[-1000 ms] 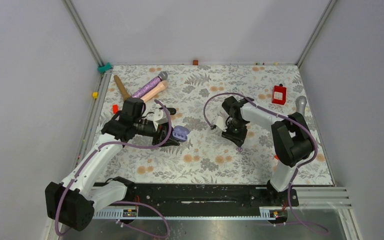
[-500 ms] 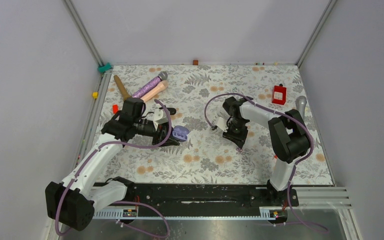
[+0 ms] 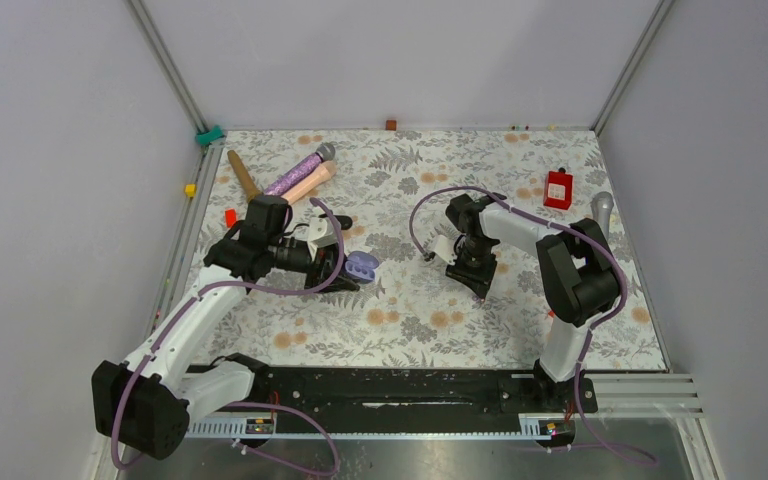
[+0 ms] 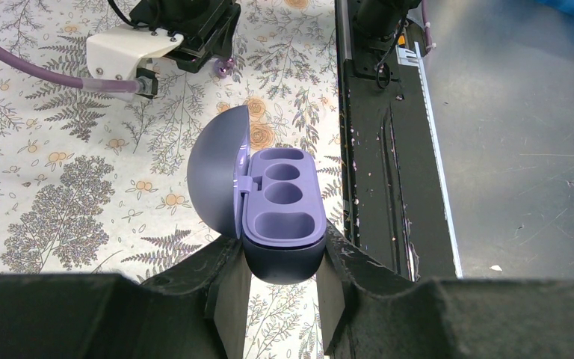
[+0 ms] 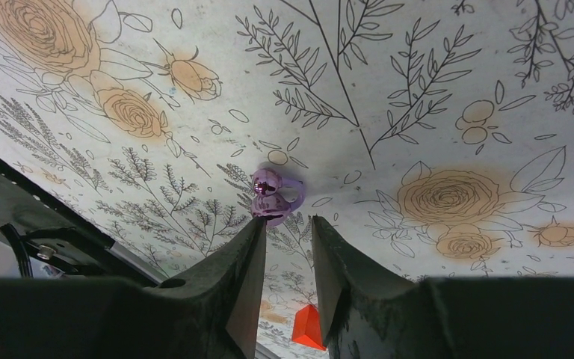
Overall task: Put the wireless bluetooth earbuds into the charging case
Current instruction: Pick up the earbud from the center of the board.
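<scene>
left claw [image 4: 282, 288] is clamping open charging case [image 4: 280, 217] | right claw [image 5: 288, 247], narrowly parted, is gripping nothing, tips by purple earbud [image 5: 273, 196] on desk [image 5: 456, 90] | earbud looking light, glossy, slippery: pinch across rounded body

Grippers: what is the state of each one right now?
Left gripper: closed on the open charging case.
Right gripper: slightly open, holding nothing; purple earbud lies just ahead of it.

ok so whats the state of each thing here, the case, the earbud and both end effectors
case: lid open, wells empty
earbud: loose on the tablecloth, not gripped
left end effector: shut on the case
right end effector: open, gripping nothing, earbud just beyond its tips
</scene>
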You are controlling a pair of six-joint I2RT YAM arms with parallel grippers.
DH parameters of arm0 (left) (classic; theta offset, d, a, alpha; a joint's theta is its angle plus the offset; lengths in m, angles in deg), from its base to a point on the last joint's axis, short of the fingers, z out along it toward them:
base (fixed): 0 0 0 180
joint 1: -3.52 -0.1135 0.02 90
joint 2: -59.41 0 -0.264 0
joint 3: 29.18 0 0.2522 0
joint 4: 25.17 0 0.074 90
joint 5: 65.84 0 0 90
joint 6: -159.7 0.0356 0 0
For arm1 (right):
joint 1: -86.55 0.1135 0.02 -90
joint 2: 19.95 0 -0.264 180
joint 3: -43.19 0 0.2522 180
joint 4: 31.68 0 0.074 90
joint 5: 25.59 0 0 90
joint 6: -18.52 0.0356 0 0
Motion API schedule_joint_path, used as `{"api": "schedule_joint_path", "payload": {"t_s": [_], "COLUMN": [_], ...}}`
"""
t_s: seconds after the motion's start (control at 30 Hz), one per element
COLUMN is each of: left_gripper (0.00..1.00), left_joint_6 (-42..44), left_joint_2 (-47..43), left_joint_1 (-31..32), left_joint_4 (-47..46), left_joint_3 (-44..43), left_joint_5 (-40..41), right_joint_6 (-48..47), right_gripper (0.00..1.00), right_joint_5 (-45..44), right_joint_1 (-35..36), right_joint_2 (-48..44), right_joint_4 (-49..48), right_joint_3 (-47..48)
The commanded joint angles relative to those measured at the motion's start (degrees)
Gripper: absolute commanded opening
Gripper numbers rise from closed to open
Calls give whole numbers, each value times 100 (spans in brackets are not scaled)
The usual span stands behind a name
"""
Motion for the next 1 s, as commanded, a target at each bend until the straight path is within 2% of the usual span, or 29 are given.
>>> {"api": "schedule_joint_path", "payload": {"t_s": [0.0, 0.73, 0.97], "left_gripper": [0, 0, 0], "left_joint_6": [40, 27, 32], "left_joint_2": [-33, -82, -143], "left_joint_1": [-30, -34, -29], "left_joint_4": [-229, -225, -227], "left_joint_3": [-10, -19, -7], "left_joint_5": [-164, -199, -211], "right_joint_6": [132, 581, 598], "right_gripper": [37, 37, 38], "right_joint_5": [173, -57, 348], "right_joint_1": [-22, 202, 207], "right_joint_2": [-16, -115, -496], "right_joint_4": [189, 114, 67], "right_joint_3": [98, -121, -222]}}
